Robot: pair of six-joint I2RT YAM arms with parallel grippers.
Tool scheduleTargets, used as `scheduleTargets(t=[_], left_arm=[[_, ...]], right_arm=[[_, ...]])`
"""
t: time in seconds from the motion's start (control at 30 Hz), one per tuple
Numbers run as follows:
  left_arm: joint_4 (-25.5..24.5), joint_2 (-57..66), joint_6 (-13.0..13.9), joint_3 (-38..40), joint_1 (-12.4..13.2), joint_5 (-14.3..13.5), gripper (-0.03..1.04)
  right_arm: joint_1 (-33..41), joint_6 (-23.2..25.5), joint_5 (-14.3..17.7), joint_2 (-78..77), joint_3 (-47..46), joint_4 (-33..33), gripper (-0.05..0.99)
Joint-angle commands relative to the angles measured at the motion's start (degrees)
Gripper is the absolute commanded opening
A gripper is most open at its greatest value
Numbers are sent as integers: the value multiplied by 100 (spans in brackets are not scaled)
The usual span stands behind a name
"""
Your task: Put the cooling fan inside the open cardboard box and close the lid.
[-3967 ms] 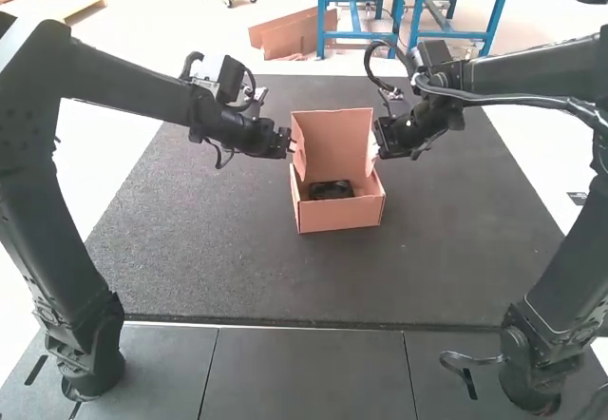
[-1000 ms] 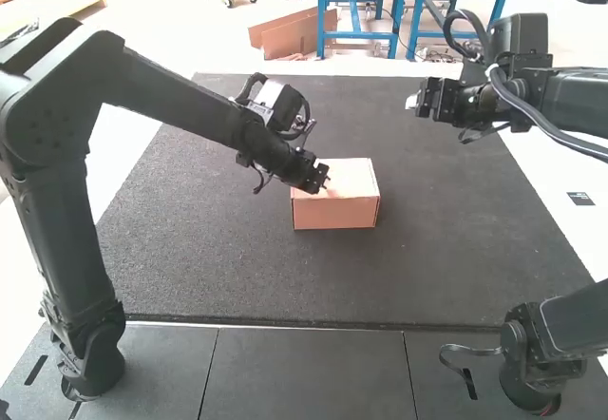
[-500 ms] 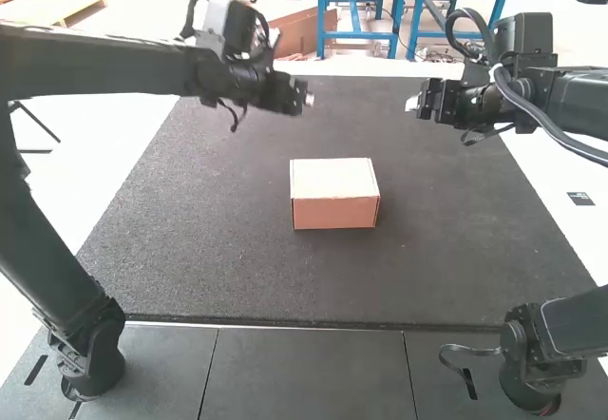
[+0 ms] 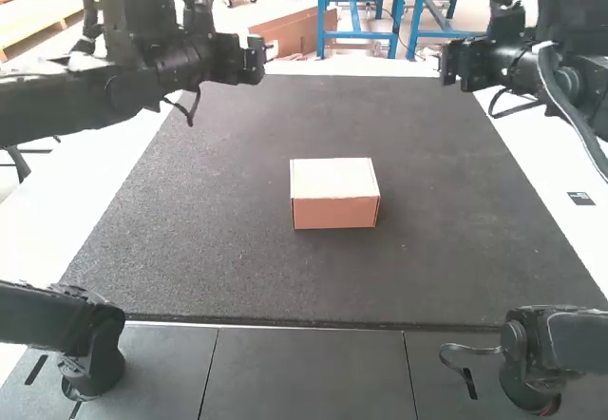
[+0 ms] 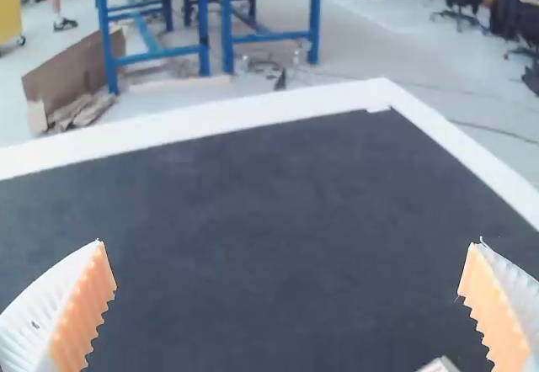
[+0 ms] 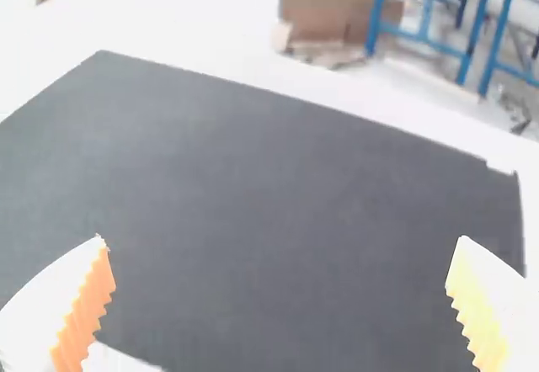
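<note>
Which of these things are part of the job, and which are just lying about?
Part of the job: cardboard box, lid shut; left tool and right tool, both open, well clear of it.
Just lying about: black mat under the box.

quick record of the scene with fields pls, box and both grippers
object: small brown cardboard box
box state: closed, top flat, contents hidden
box place: middle of the black textured mat
left gripper: open, empty, above the mat's far edge, apart from the box
right gripper: open, empty, above the mat's far edge, apart from the box
contact: nothing touches the box
</note>
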Motion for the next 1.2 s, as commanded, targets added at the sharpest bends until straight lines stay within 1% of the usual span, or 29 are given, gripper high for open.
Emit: scheduleTargets(t=[0.0, 0.07, 0.13, 0.2, 0.27, 0.37, 0.4, 0.47, 0.6, 0.63, 0.73, 0.83, 0.97, 1.07, 1.17], left_arm=[[506, -777, -43, -727, 7, -810, 97], [568, -1242, -43, -1184, 16, -837, 97], [568, -1726, -43, -1632, 16, -925, 97], [559, -2218, -34, -2027, 24, -968, 97], [550, -2666, -34, -2396, 33, -977, 97], [559, -3317, -34, -2862, 51, -977, 97], [559, -3501, -34, -3021, 51, -968, 97], [533, -3870, -34, -3302, 60, -968, 97], [322, -4512, -34, -3750, 51, -977, 97], [295, -4635, -34, -3891, 51, -977, 97], [304, -5004, -43, -4286, 104, -977, 97], [287, -5356, -43, -4603, 262, -986, 97], [287, -5602, -43, -4822, 534, -925, 97], [199, -5628, -43, -4901, 842, -898, 97], [-4, -5637, -60, -4910, 1290, -889, 97]], right_arm=[[-68, -321, 521, -621, -631, 406, 91], [-68, -304, 750, -999, -1071, 722, 91], [-68, -251, 1172, -1404, -1510, 1021, 91], [-68, -233, 1286, -1799, -1897, 1214, 90], [-60, -233, 1453, -2186, -2266, 1232, 90], [-68, -233, 1523, -2722, -2846, 1583, 90], [-68, -224, 1585, -2889, -3022, 1627, 90], [-77, -216, 1594, -3170, -3294, 1645, 90], [-68, 224, 1664, -3407, -3602, 1654, 89], [-77, 373, 1708, -3407, -3664, 1654, 89], [-68, 593, 1690, -3425, -3866, 1662, 89], [-68, 707, 1655, -3469, -4103, 1680, 89], [-68, 707, 1594, -3627, -4419, 1689, 89], [-68, 707, 1576, -3812, -4613, 1645, 89], [-68, 707, 1550, -4093, -4789, 1566, 89]])
